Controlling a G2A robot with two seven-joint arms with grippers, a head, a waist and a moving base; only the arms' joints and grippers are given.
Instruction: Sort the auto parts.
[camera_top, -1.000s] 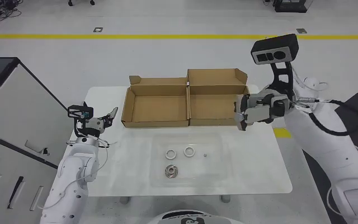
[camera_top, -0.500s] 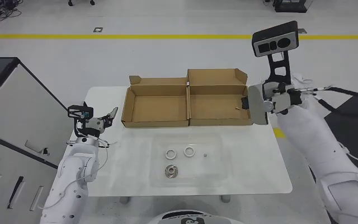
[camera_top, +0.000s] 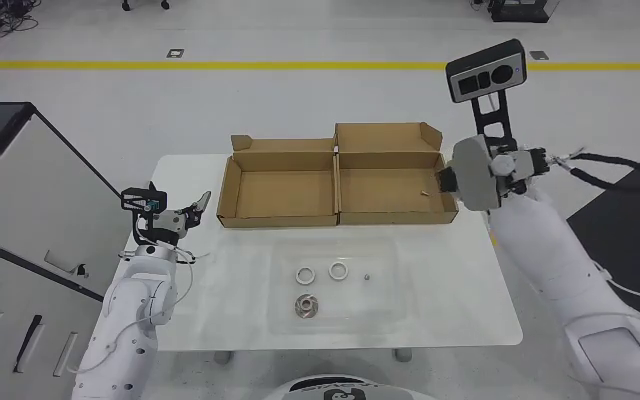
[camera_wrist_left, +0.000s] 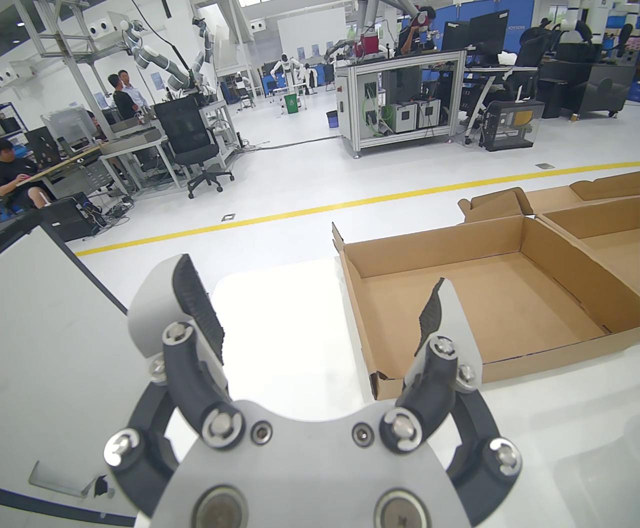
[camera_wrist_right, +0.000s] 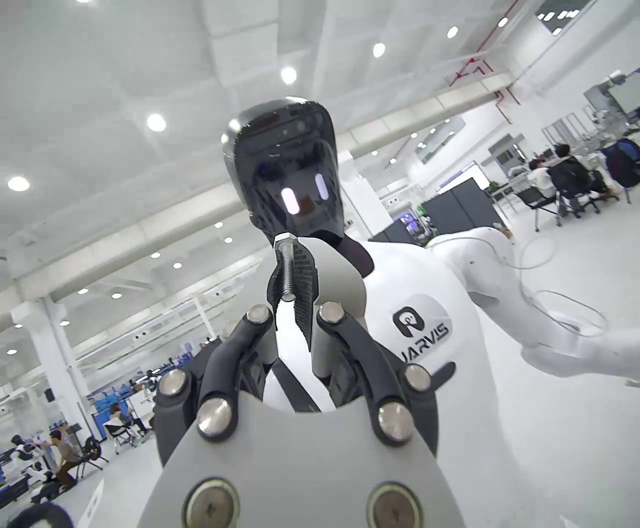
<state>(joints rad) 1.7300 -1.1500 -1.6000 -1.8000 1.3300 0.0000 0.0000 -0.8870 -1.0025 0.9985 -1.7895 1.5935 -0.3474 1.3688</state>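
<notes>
White worktop (camera_top: 450, 290) carries two open cardboard boxes side by side. The left cardboard box (camera_top: 280, 192) has the right cardboard box (camera_top: 385, 192) flush against its right wall. In front of the left cardboard box, on the robot's side and toward its right front corner, the loose parts lie on the worktop: one metal ring (camera_top: 304, 274), a second ring (camera_top: 339, 271) just beside it, a flanged metal part (camera_top: 305, 305) nearer to the robot, and a tiny piece (camera_top: 368, 276) too small to name.

The left pincer (camera_wrist_left: 310, 280) hangs near the left wall of this box, spread wide, with nothing between its fingers. The right pincer (camera_wrist_right: 291, 255) is well apart from the left cardboard box, at the outer wall of its neighbour. Its fingers are pressed together on a threaded bolt (camera_wrist_right: 286, 272), which lies lengthwise between them with the hex head at the fingertips.
</notes>
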